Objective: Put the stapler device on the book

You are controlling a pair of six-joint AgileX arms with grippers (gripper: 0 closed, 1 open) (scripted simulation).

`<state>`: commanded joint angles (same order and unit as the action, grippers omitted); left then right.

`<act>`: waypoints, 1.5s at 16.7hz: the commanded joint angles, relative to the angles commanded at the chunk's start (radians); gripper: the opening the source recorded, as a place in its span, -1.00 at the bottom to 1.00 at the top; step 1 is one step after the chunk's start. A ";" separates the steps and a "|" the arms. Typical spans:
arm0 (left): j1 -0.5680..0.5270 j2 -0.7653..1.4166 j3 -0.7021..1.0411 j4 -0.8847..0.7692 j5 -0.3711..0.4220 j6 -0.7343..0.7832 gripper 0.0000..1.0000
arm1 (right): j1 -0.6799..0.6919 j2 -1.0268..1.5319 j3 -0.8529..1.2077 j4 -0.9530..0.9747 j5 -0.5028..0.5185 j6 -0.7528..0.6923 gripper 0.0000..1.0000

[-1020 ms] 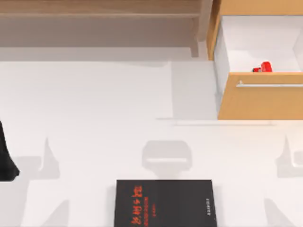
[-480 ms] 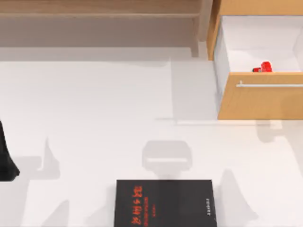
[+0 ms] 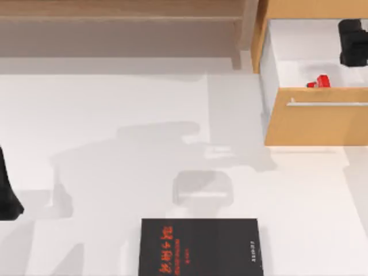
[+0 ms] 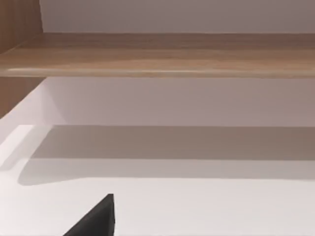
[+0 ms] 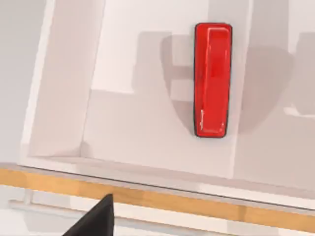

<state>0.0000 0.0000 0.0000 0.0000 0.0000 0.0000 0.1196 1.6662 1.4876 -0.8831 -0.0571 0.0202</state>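
The stapler device (image 3: 319,81) is small and bright red. It lies inside an open drawer at the back right, close behind the drawer's front panel. In the right wrist view the stapler device (image 5: 212,78) rests flat on the drawer's white floor. My right gripper (image 3: 352,46) hangs over the drawer, a little right of and behind the stapler, apart from it. The book (image 3: 200,247) is black with red characters and lies flat at the table's front edge, cut off by the picture's border. My left gripper (image 3: 8,195) is parked at the far left edge.
The drawer has a wooden front panel (image 3: 316,123) with a metal handle (image 3: 328,103) and white inner walls (image 5: 64,78). A long wooden shelf (image 3: 115,11) runs along the back. The right arm's broad shadow falls across the white table (image 3: 115,115).
My right arm has come into view at the back right and now hangs over the drawer. Its shadow has spread across the table's middle. Stapler, book and left arm have not moved.
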 joint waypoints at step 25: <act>0.000 0.000 0.000 0.000 0.000 0.000 1.00 | 0.011 0.761 0.697 -0.346 0.064 0.019 1.00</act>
<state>0.0000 0.0000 0.0000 0.0000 0.0000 0.0000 0.1305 2.4276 2.1848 -1.2289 0.0066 0.0391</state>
